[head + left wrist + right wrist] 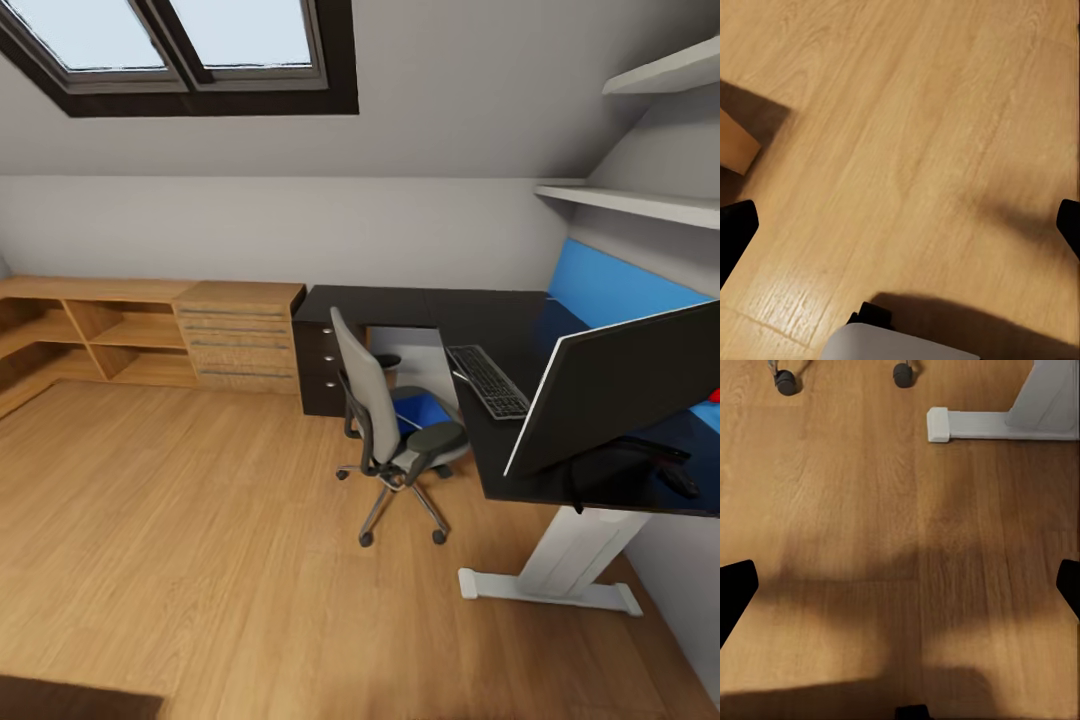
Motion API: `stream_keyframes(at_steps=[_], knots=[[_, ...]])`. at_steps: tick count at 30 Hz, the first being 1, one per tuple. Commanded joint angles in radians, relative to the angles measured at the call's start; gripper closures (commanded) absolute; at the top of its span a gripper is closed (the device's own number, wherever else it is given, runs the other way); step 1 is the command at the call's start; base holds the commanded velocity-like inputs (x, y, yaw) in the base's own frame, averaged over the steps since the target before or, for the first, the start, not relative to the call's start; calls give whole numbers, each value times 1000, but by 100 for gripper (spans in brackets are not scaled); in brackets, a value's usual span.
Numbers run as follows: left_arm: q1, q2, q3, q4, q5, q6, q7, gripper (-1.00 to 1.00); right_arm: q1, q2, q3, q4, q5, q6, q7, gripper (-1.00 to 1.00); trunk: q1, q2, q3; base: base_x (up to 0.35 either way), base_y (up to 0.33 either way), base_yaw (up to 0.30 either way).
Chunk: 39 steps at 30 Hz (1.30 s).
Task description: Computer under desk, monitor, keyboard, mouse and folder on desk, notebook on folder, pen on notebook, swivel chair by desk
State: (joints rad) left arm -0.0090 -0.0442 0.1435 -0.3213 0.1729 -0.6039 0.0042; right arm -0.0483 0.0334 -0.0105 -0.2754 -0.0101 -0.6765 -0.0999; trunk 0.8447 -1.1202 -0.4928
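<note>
We see the wooden cabinets (150, 335) at the left, then the swivel chair (385, 425) with the blue folder (425, 410) on its seat. Next come the keyboard (488, 380) and monitor (620, 385) on the black worktop (400, 305). Our left end effector (900, 225) and right end effector (900, 592) hang over the floor (200, 560) with fingers wide apart

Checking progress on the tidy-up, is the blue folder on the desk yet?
No, the folder lies on the swivel chair seat.

Attic bedroom, skylight (190, 45), desk (480, 330)

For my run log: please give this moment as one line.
phase: approaching | swivel chair: holds blue folder | keyboard, monitor: on desk | hands: open, empty
</note>
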Motion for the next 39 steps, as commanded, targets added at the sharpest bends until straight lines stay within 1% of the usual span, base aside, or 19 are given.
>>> stream_keyframes(at_steps=[1, 9, 13, 14, 15, 19, 21, 22, 23, 24, 28, 36, 39], knots=[[0, 0, 0, 0, 3, -1, 0, -100, -1, 1, -1, 1, -1, -3, -1, -100, 4, -8, -4, 0, 0, -272], [0, 4, -4, -1, 0, 7, -2, -100, -1, 2, 0, 1, 1, -3, -1, -100, 35, -64, -29, 0, 0, -271], [0, 6, -4, -3, 0, 23, -2, -100, -1, 2, 0, 2, 1, -3, -1, -100, 50, -92, -42, 0, 0, -208], [0, 7, -4, -7, 0, 77, -1, -100, -1, 1, 1, 2, 6, -3, -1, -100, 54, -99, -45, 0, 0, -56], [0, 7, -4, -10, 0, 103, 0, -100, -1, 1, 0, 2, 8, -3, -1, -100, 58, -106, -48, 0, 0, -36], [0, 10, -3, -37, 0, 166, 1, -100, -1, 0, 0, 1, 11, -3, -1, -100, 73, -134, -61, 0, 0, -18], [0, 27, -2, -54, 2, 233, 2, -100, -1, -1, 0, 1, 11, -3, -1, -100, 81, -148, -67, 0, 0, -5], [0, 34, -2, -66, 3, 283, 2, -100, -1, -1, 0, 1, 11, -3, -1, -100, 84, -155, -70, 0, 0, -2], [0, 36, -1, -73, 3, 310, 2, -100, -1, -1, -1, 1, 11, -3, -1, -100, 88, -162, -73, 0, 0, -2], [0, 45, 3, -135, 5, 462, 4, -100, -1, -2, -2, 2, 12, -4, -1, -100, 92, -169, -76, 0, 0, 0], [0, 41, 4, -147, 4, 476, 6, -100, -1, -3, -2, 2, 12, -4, -1, -100, 107, -197, -89, 0, 0, 0], [0, 40, 3, -151, 4, 480, 7, -100, -1, -1, -2, 4, 10, -3, -1, -100, 138, -253, -114, 0, 4, 0], [0, 41, 1, -150, 4, 481, 7, -100, -1, -1, -2, 4, 10, -3, -1, -100, 150, -274, -123, 0, 145, 0]])
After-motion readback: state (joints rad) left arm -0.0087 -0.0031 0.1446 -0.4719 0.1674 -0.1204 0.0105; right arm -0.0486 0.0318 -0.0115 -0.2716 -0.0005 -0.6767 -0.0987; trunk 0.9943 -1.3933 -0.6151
